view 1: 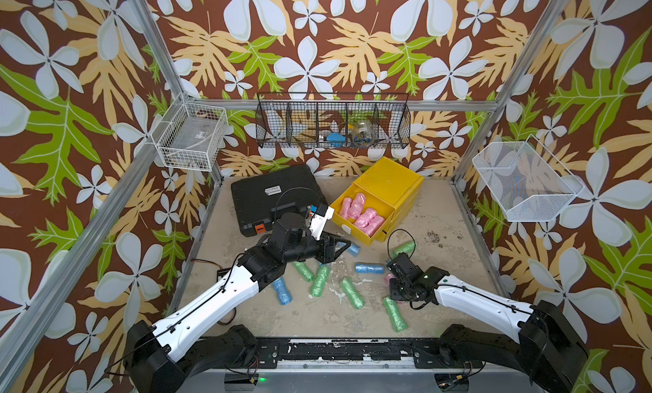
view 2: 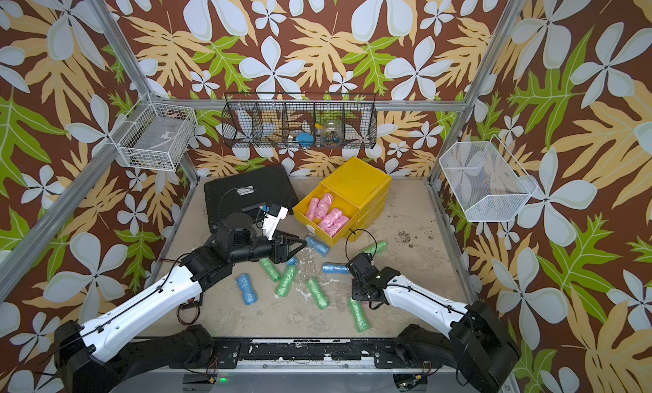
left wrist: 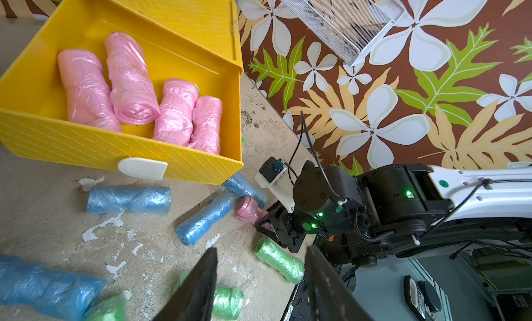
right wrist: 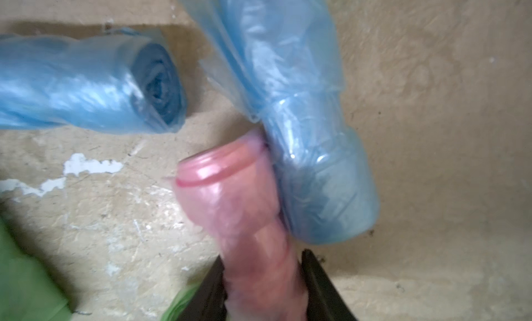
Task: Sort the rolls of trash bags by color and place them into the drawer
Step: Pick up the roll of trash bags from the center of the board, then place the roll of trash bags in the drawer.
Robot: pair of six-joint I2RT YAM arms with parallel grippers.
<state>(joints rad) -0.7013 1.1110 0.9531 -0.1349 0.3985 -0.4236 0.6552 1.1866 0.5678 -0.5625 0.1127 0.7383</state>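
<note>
The yellow drawer point(view 1: 360, 236) point(left wrist: 86, 149) stands pulled open at the back of the table, with several pink rolls point(view 1: 363, 215) point(left wrist: 129, 83) in it. My right gripper point(view 1: 391, 281) point(right wrist: 263, 256) points down at the table and is closing on a pink roll point(right wrist: 253, 224) point(left wrist: 249, 210), which leans against a blue roll point(right wrist: 302, 132). A second blue roll point(right wrist: 86, 83) lies close by. My left gripper point(view 1: 347, 247) point(left wrist: 262, 248) hovers open in front of the drawer, nothing between its fingers. Blue rolls point(view 1: 369, 268) point(view 1: 282, 290) and green rolls point(view 1: 352, 292) point(view 1: 395, 313) lie scattered on the table.
A black case point(view 1: 275, 193) lies behind my left arm, beside the drawer. On the walls hang a white wire basket point(view 1: 192, 137), a black wire rack point(view 1: 333, 121) and a white mesh basket point(view 1: 525, 183). A green roll point(view 1: 404, 248) lies right of the drawer.
</note>
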